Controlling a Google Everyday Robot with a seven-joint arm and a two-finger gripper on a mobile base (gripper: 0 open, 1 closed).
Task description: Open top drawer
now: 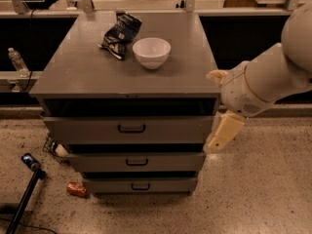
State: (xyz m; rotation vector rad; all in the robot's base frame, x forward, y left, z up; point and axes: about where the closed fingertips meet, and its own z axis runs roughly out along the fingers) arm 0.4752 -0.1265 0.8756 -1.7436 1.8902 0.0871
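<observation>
The top drawer [129, 129] is the widest grey front of the cabinet, with a small black bar handle [131, 128] at its centre. Two narrower drawer fronts [136, 162] sit below it. A dark gap shows above the top drawer's front, under the cabinet top. My gripper [222, 133] hangs from the white arm [265, 82] at the cabinet's right side, level with the top drawer's right end and away from the handle. Its cream finger points down and left.
A white bowl [151, 52] and a dark snack bag [120, 33] lie on the cabinet top [87, 72]. A water bottle [18, 62] stands at the left. A red can [76, 189], a blue can [29, 161] and a black pole [24, 199] are on the speckled floor.
</observation>
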